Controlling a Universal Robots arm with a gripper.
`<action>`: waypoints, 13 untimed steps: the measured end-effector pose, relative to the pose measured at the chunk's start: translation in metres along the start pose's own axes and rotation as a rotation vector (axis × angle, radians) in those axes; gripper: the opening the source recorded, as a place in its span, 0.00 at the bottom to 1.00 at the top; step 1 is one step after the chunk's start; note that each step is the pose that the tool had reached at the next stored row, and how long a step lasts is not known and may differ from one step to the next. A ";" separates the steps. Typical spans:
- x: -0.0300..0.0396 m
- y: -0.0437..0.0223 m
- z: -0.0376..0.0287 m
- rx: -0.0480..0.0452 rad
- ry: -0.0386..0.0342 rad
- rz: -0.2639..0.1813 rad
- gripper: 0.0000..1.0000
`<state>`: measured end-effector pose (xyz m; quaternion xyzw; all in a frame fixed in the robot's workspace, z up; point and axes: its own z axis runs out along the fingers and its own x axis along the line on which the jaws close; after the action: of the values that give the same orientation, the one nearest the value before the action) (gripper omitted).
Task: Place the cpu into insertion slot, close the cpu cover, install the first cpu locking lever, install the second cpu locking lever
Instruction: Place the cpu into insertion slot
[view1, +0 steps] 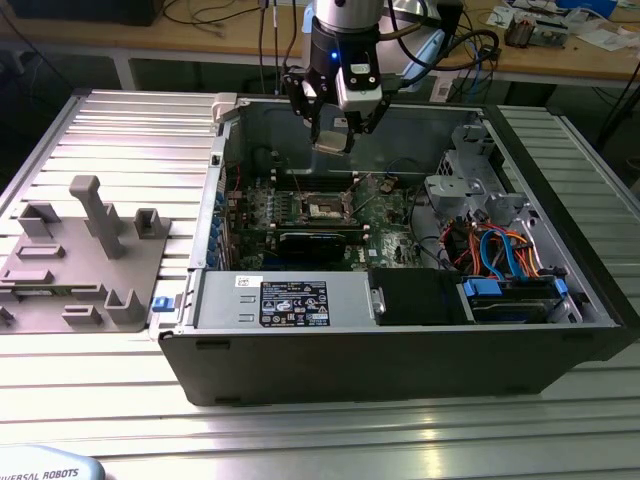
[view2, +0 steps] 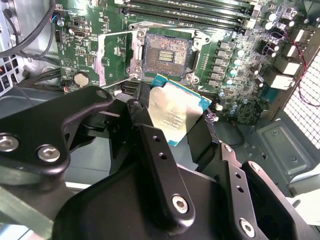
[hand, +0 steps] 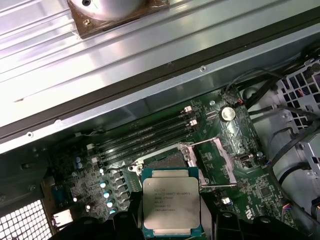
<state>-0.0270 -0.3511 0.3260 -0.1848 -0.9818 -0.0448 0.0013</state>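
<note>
on the exterior view's left a grey fixture (view1: 85, 262) sits on the ribbed metal worktop (view1: 110, 130), just beside the open computer case (view1: 400, 365). inside the case the green motherboard (view1: 385, 215) lies flat, and the gripper (view1: 334, 135) hangs above its middle, apart from the board. in the second wrist view the black fingers (view2: 143, 119) are clenched on the cpu (view2: 176, 114), gripping it by two opposite edges with its silvery top in view and tilted. the insertion slot (view2: 166, 54) is bare, its contacts exposed, and the cpu is above and just beside it, not touching. the cpu cover (view2: 132, 62) stands swung open at one side of the slot. in the first wrist view long memory slots (hand: 145, 141) run along the far side of the slot. on the exterior view's right, blue and orange cables (view1: 500, 245) lie by the drive cage (view1: 470, 190).
</note>
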 end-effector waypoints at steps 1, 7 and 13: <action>0.0000 0.0000 0.0000 0.0000 -0.0002 0.003 0.54; 0.0000 0.0000 0.0000 0.0001 -0.0014 0.016 0.54; 0.0000 -0.0001 0.0001 -0.0002 -0.0024 0.027 0.54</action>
<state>-0.0270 -0.3512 0.3259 -0.1982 -0.9791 -0.0447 0.0007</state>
